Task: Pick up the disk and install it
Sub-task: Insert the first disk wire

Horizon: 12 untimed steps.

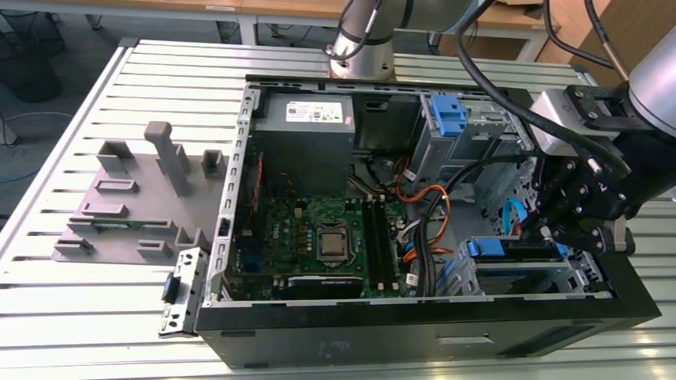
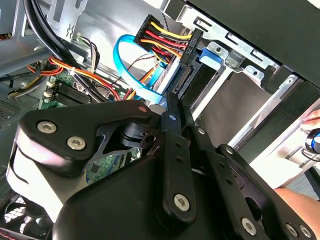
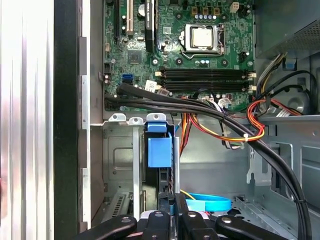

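The disk (image 1: 509,248), a flat drive with blue side rails, lies in the drive bay at the case's front corner, at the exterior view's lower right. In the first wrist view the disk (image 3: 159,150) is seen end-on with its blue rail toward me. In the second wrist view the disk (image 2: 200,80) shows its connector edge below the cable plugs. My gripper (image 1: 553,235) hangs just to the exterior view's right of the disk, at its end. The gripper (image 2: 169,102) (image 3: 172,204) has its fingers drawn together, and I see nothing between them.
The open computer case (image 1: 423,328) holds the motherboard (image 1: 317,229), a grey power-supply box (image 1: 306,115) and a blue latch piece (image 1: 449,115). Cable bundles (image 1: 428,210) run beside the bay. A grey fixture (image 1: 138,198) stands at the exterior view's left. A person's hand (image 2: 311,118) shows beyond the case.
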Each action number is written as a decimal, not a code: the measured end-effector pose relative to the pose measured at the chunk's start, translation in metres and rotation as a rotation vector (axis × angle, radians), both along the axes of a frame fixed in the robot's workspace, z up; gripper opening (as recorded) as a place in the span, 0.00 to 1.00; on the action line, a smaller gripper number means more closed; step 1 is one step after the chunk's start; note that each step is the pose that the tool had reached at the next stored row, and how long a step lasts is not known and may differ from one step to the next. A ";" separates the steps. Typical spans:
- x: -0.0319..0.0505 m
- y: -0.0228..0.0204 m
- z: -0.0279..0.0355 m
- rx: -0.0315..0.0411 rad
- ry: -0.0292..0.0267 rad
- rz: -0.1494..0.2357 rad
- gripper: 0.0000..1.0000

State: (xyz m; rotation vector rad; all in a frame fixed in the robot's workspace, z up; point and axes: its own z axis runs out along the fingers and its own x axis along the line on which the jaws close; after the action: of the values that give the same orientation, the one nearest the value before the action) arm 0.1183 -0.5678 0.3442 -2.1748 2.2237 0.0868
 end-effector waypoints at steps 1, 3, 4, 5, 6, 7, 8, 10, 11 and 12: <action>0.0000 0.0000 -0.0014 0.0001 0.0000 0.000 0.16; 0.0000 0.0000 -0.0038 -0.0001 0.0000 0.000 0.16; 0.0000 0.0000 -0.0041 -0.0003 0.0000 0.000 0.16; 0.0000 0.0000 -0.0042 -0.0005 0.0000 0.000 0.16; 0.0000 0.0000 -0.0044 -0.0004 0.0000 0.000 0.16; 0.0000 0.0000 -0.0048 -0.0001 0.0000 0.000 0.16; 0.0000 0.0000 -0.0053 0.0000 0.0000 0.000 0.16; 0.0000 0.0000 -0.0066 -0.0001 0.0000 0.000 0.16; 0.0000 0.0000 -0.0066 -0.0003 0.0000 0.000 0.16; 0.0000 0.0000 -0.0066 -0.0004 0.0000 0.000 0.16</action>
State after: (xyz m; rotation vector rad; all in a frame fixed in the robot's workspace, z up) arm 0.1183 -0.5678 0.3377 -2.1750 2.2239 0.0864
